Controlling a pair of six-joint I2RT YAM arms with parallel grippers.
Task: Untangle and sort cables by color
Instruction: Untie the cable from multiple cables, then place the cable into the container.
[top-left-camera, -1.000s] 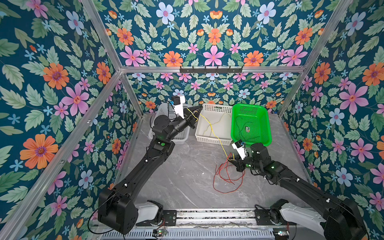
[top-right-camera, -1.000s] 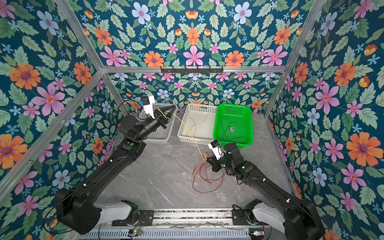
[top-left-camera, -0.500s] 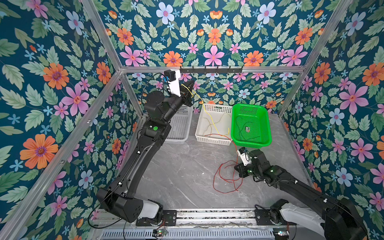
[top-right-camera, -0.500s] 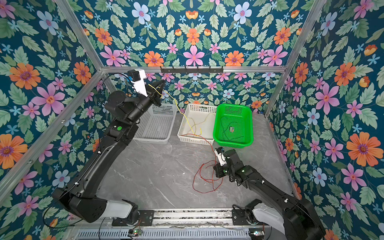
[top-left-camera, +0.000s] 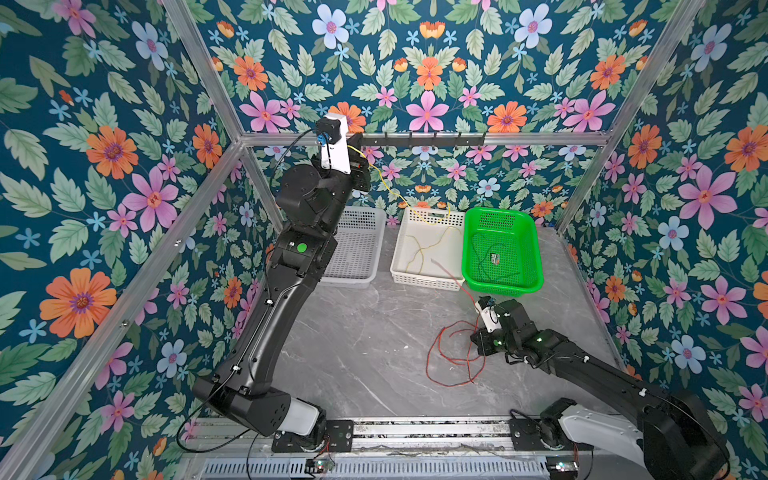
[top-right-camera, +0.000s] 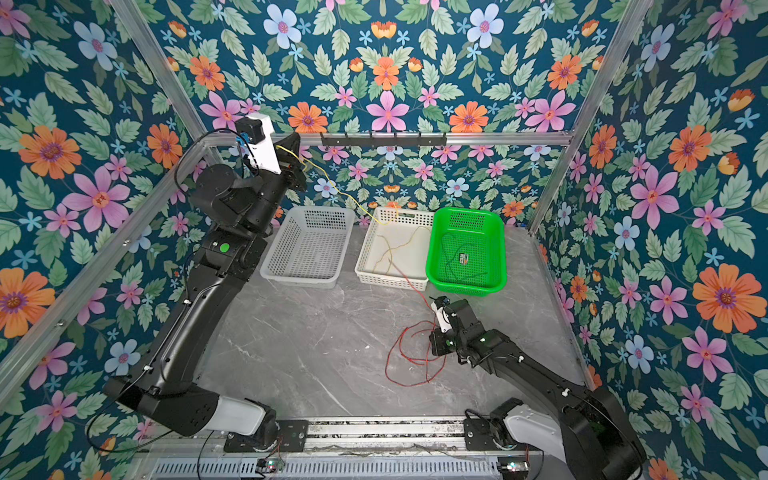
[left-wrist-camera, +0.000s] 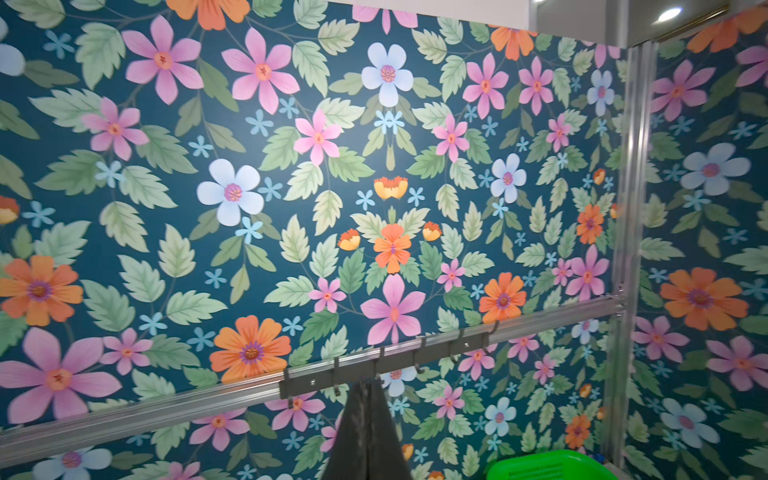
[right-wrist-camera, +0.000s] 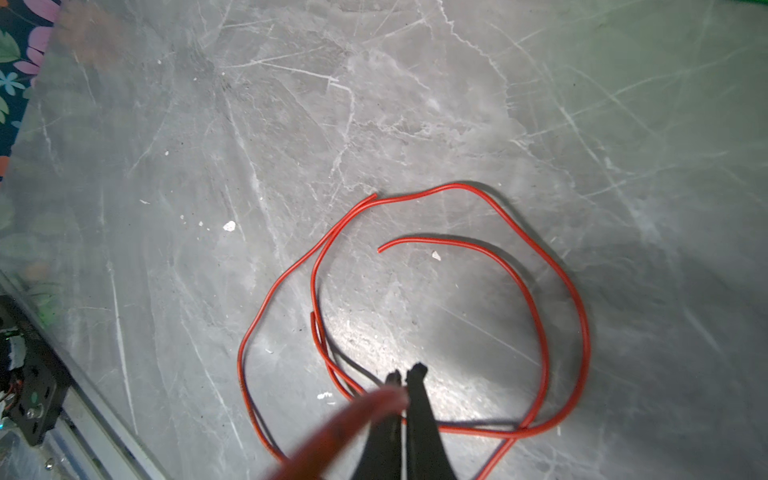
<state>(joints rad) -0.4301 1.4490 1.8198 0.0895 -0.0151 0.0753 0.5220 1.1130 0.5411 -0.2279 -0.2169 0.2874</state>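
Grey marble counter: left tool pinches thin yellow wire, right tool thin red wire; tension could drag white perforated basket.

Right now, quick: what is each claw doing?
Left claw: closed on a thin yellow insulated cable.
Right claw: closed on a thin red insulated cable.

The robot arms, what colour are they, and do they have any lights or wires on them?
The left arm and right arm are chunky and black, with white shells at the base. Each has a green dot, a white camera block near the wrist and thin black cords. The left gripper and right gripper are dark and pointed.
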